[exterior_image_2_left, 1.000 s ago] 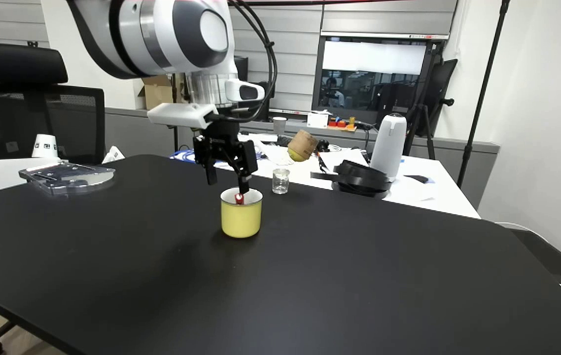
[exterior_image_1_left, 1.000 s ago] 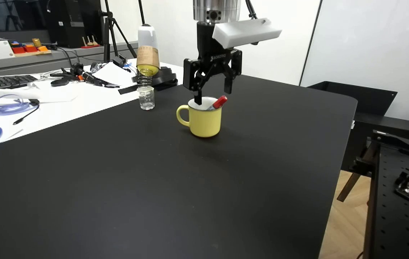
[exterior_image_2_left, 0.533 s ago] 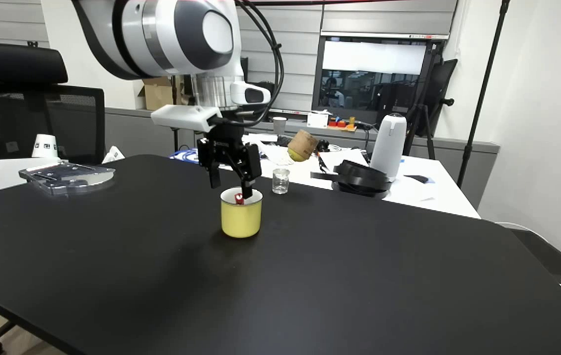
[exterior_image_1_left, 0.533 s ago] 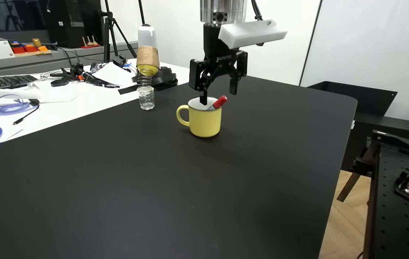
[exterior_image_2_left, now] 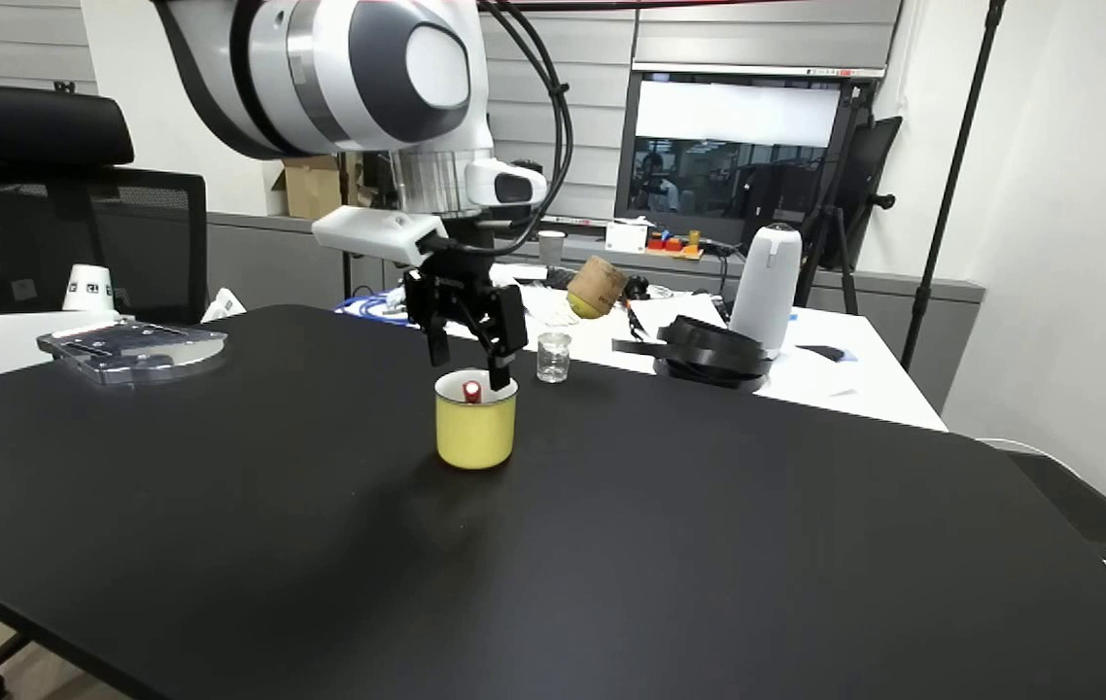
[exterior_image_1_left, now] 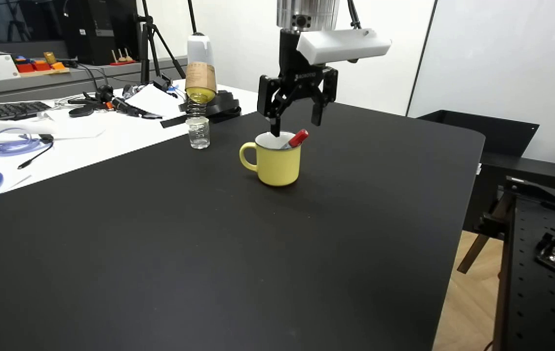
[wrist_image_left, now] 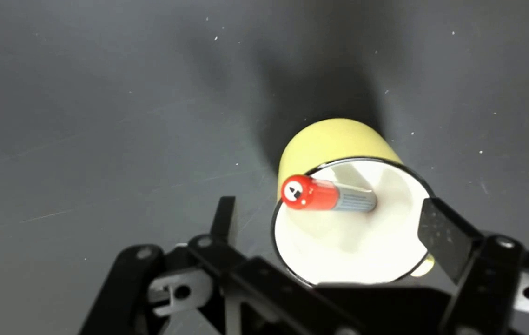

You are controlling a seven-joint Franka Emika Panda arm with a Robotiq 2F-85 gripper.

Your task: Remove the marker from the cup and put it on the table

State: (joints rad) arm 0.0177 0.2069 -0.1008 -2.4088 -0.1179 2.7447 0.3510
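Note:
The yellow cup (exterior_image_1_left: 279, 170) stands upright on the black table (exterior_image_1_left: 199, 263); it also shows in an exterior view (exterior_image_2_left: 475, 435) and in the wrist view (wrist_image_left: 339, 139). The marker (wrist_image_left: 325, 194), with a red end and grey-blue body, leans inside the cup with its red end over the rim. Its red end shows in both exterior views (exterior_image_1_left: 299, 138) (exterior_image_2_left: 472, 392). My gripper (exterior_image_1_left: 296, 127) is open and empty just above the cup. In the wrist view the fingers (wrist_image_left: 327, 216) are wide apart, one beside the cup and one over the rim near the handle. Neither finger visibly touches the marker.
A clear glass jar (exterior_image_1_left: 199, 132) stands behind the cup toward the white table (exterior_image_1_left: 87, 146), which holds cables and papers. A clear flat plate (exterior_image_2_left: 135, 348) lies at the black table's far left in an exterior view.
My gripper has moved a little to the right in both exterior views, dipping slightly and then rising a touch. It stays open. The cup and marker have not moved.

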